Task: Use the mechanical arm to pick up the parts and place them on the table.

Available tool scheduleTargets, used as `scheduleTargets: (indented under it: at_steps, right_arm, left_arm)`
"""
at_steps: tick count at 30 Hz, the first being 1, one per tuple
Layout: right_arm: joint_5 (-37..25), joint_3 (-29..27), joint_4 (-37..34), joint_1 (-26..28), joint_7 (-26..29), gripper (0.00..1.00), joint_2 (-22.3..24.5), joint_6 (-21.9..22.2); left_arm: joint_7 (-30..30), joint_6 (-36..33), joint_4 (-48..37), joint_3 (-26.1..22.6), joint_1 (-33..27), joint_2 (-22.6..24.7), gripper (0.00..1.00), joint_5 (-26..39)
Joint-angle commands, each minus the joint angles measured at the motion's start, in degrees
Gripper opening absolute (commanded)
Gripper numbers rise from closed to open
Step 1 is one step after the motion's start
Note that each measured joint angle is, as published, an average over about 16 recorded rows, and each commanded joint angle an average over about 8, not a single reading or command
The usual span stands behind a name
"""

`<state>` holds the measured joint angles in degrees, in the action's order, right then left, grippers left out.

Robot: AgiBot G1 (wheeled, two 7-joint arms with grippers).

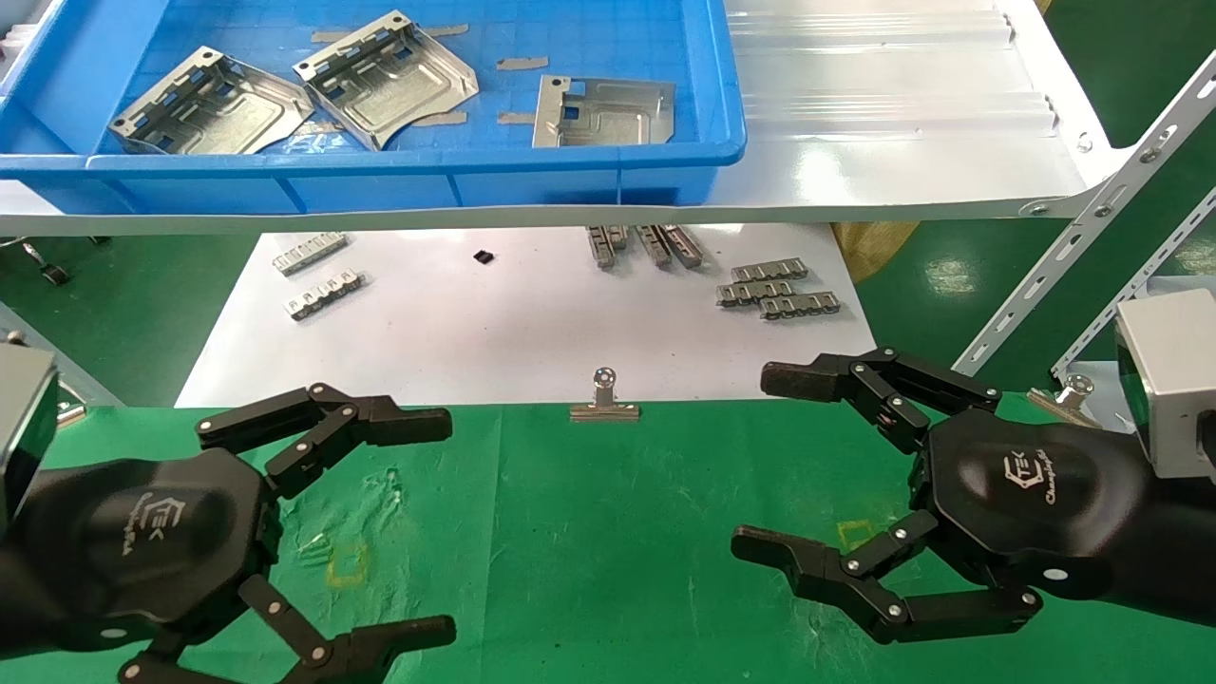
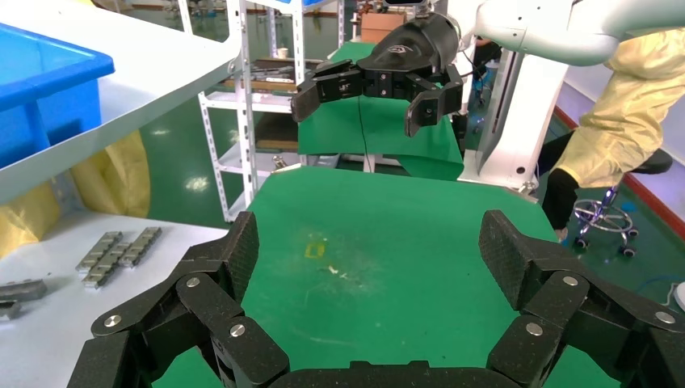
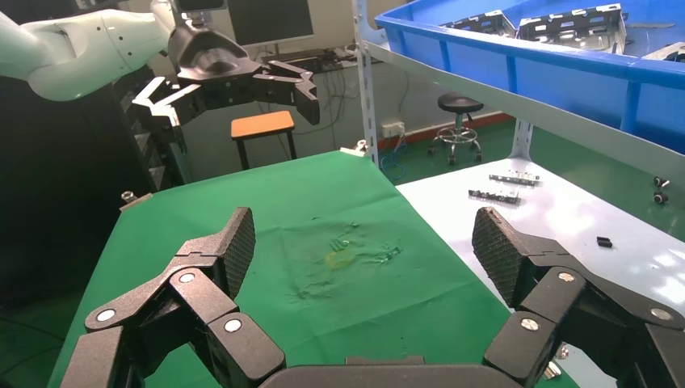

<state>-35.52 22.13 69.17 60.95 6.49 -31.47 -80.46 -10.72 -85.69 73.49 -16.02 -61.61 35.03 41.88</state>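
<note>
Three shiny silver parts lie in a blue bin [image 1: 408, 176] on the upper shelf: one at the left [image 1: 214, 104], one in the middle [image 1: 389, 78], one flat at the right [image 1: 605, 112]. All three also show in the right wrist view. My left gripper [image 1: 446, 522] is open and empty above the green table [image 1: 589, 541] at the near left. My right gripper [image 1: 765, 465] is open and empty above the table at the near right. Both hover over bare cloth, well short of the bin.
A white sheet [image 1: 494, 332] beyond the table holds small toothed metal strips [image 1: 774, 290] and a tiny black piece [image 1: 484, 256]. A silver binder clip [image 1: 604, 399] sits on the table's far edge. The glossy white shelf [image 1: 902, 123] overhangs the sheet; its slotted posts [image 1: 1092, 218] stand at right.
</note>
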Motion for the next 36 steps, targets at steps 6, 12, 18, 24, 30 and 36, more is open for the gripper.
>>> scheduleTargets:
  at_steps: [6,12,18,24,30,36]
  right_arm:
    - [0.00,0.00,0.00,0.00,0.00,1.00,0.00,0.00]
    - [0.00,0.00,0.00,0.00,0.00,1.00,0.00,0.00]
    - [0.00,0.00,0.00,0.00,0.00,0.62,0.00,0.00]
    - [0.00,0.00,0.00,0.00,0.00,0.00,0.00,0.00]
    - [0.00,0.00,0.00,0.00,0.00,0.00,0.00,0.00]
    - [0.00,0.00,0.00,0.00,0.00,0.00,0.00,0.00]
  left_arm:
    - [0.00,0.00,0.00,0.00,0.00,0.00,1.00,0.00]
    - [0.00,0.00,0.00,0.00,0.00,0.00,1.00,0.00]
    - [0.00,0.00,0.00,0.00,0.00,0.00,1.00,0.00]
    - [0.00,0.00,0.00,0.00,0.00,0.00,1.00,0.00]
    - [0.00,0.00,0.00,0.00,0.00,0.00,1.00,0.00]
    - [0.00,0.00,0.00,0.00,0.00,0.00,1.00,0.00]
